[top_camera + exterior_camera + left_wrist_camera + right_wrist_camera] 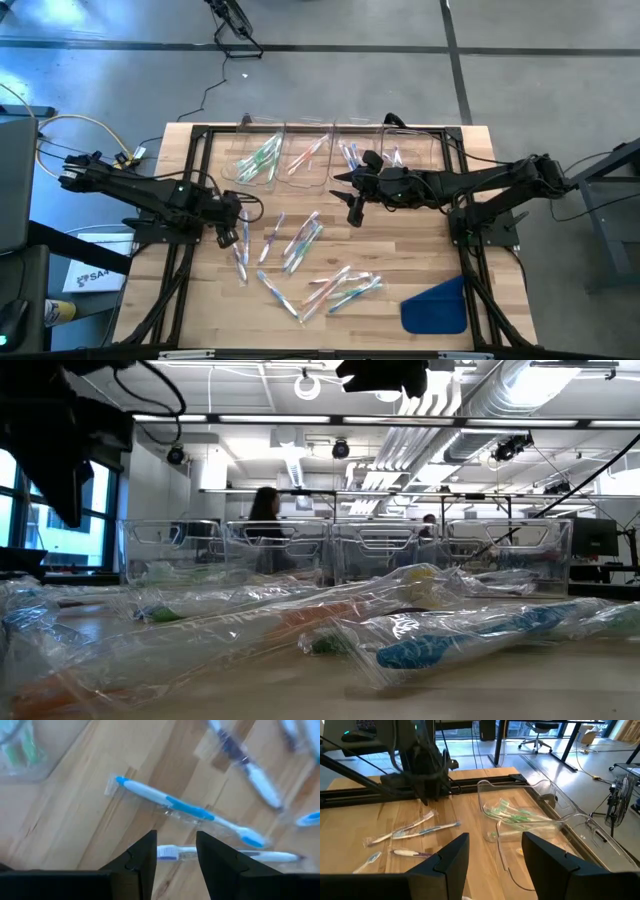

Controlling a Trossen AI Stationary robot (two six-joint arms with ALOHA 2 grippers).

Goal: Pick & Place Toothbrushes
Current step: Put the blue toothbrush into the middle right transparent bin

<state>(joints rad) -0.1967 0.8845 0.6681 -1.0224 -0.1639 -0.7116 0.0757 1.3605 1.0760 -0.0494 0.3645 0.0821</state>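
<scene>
Spreading across a wooden table [420, 260], the scene runs from a row of four clear bins [262, 160] along the far edge, at twelve o'clock, down to a loose scatter of wrapped toothbrushes [300, 245] at the centre and toward six o'clock, with a blue cloth piece [437, 307] at about five o'clock. Some brushes already lie in the bins: green ones in the bin at eleven o'clock, pink and blue ones in those beside it, so the sorting looks partly done, with many brushes left on the wood. The left arm reaches in from nine o'clock and the left gripper [227, 234] hangs low over the near-left edge of the scatter; this reads as the pick-up step. Its wrist view shows the two dark fingers [142, 860] parted by a narrow gap and holding nothing. A white-headed toothbrush [225, 853] lies crosswise just past the fingertips, its bristle head showing in the gap between them, and a blue toothbrush [185, 807] lies a little farther on, well clear of the fingers. The next move likely calls for turning the wrist while lowering so the fingers straddle the nearer brush's handle, then closing. The right arm comes from three o'clock; the right gripper [356, 205] hovers near the bins at about one o'clock, fingers partly open and empty.
</scene>
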